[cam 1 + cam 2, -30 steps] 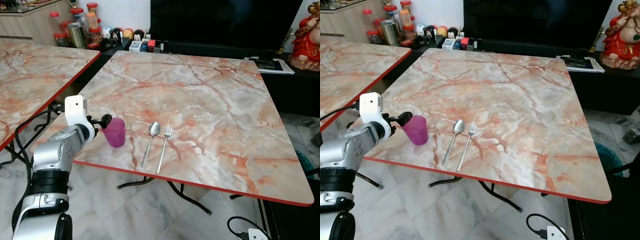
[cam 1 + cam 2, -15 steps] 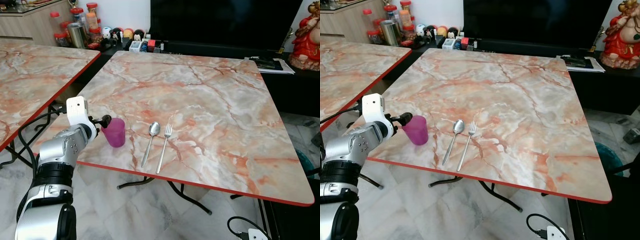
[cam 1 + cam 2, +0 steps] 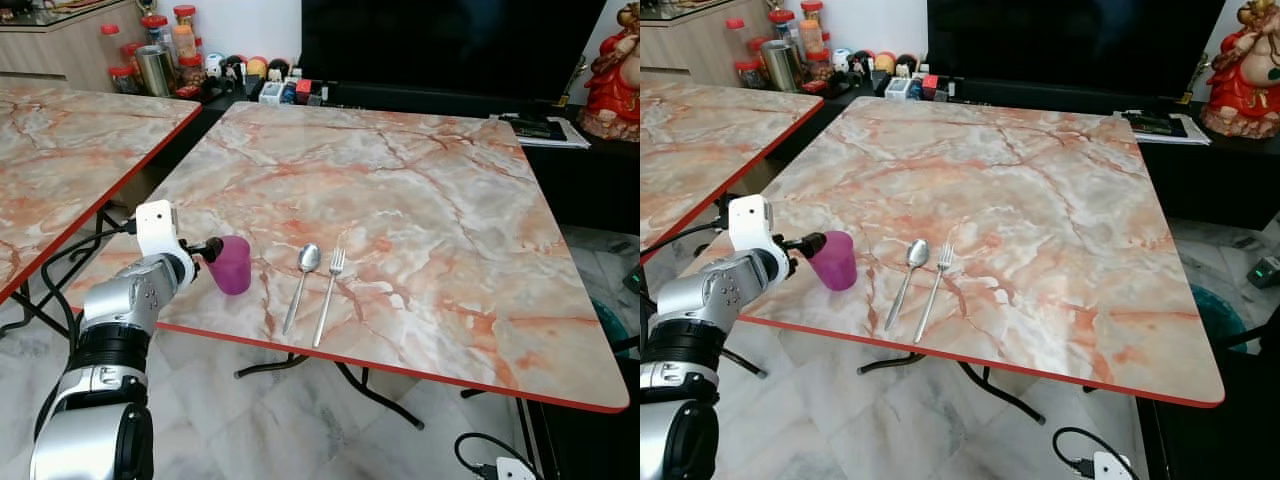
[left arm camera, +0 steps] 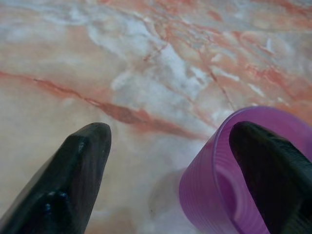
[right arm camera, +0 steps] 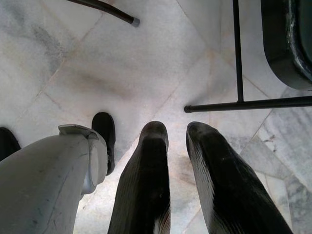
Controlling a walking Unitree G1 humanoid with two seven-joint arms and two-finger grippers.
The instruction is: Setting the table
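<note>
A purple plastic cup [image 3: 231, 264] stands upright near the front left edge of the marble table [image 3: 430, 200]. My left gripper [image 3: 212, 247] reaches it from the left and is open. In the left wrist view one black finger [image 4: 78, 165] rests over bare table, and the other finger [image 4: 265, 165] sits at the cup's [image 4: 214, 185] rim. A spoon [image 3: 301, 283] and a fork [image 3: 329, 295] lie side by side just right of the cup. My right gripper [image 5: 176, 130] hangs idle over the tiled floor, fingers close together.
A second marble table [image 3: 60, 140] stands to the left across a narrow gap. Jars [image 3: 160, 50] and small items line the back shelf under a dark screen [image 3: 450, 40]. Papers [image 3: 545, 130] and a red statue [image 3: 610, 75] sit at back right. A cable [image 3: 490, 455] lies on the floor.
My left arm has sunk a little and the gripper sits slightly lower beside the cup. Cup, spoon and fork have stayed in place.
</note>
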